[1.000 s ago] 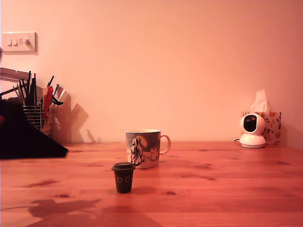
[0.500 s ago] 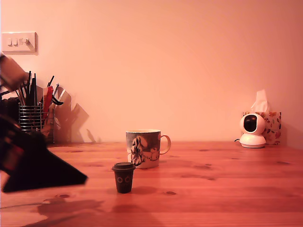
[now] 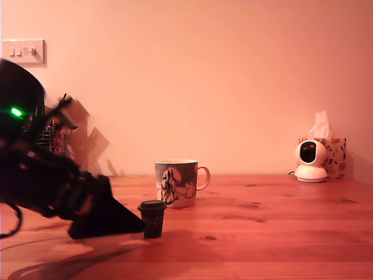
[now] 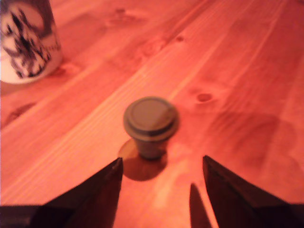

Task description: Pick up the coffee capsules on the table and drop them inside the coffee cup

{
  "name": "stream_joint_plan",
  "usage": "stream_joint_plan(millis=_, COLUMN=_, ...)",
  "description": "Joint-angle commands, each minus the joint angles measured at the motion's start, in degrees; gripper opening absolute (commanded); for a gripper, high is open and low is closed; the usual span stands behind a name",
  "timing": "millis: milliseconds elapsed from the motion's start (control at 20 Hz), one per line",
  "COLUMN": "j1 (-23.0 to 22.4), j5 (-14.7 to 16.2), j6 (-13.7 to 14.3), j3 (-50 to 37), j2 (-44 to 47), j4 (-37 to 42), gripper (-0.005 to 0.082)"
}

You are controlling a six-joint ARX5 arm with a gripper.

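Gripper [image 4: 161,166]: black fingers [image 4: 99,190] spread wide, holding nothing, tips low over the tabletop [image 3: 262,245], just short of the capsule. Enters from the exterior view's left.
Capsule [image 4: 151,124]: dark, flat-lidded, upright on the tabletop, in line with the gap between the fingers, not touched.
Mug [image 3: 177,183]: illustrated side, pale rim, handle toward the exterior view's right; upright just behind the capsule.
Far edge, exterior view's right: white camera [image 3: 310,161], tissue box [image 3: 334,153].

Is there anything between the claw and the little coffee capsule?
No. In the wrist view, only bare table lies between the open claw and the capsule.
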Motion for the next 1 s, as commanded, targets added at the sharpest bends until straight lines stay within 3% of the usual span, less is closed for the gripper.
stream_joint_plan(millis=0, j1=-0.52, j5=-0.02, j6=-0.28, j3=1.92, j2=2.21, j4=0.46, gripper=0.0486)
stream_joint_plan(millis=400, j1=-1.16, j5=-0.46, j6=-0.26, j3=9.25, j2=9.94, j4=-0.85, gripper=0.0485)
stream_joint_plan(millis=700, j1=-1.77, j5=-0.85, j6=-0.04, j3=10.62, j2=10.8, j4=-1.01, gripper=0.0476)
stream_joint_plan(millis=950, j1=-1.77, j5=-0.9, j6=-0.04, j3=10.62, j2=10.8, j4=-2.14, gripper=0.0396)
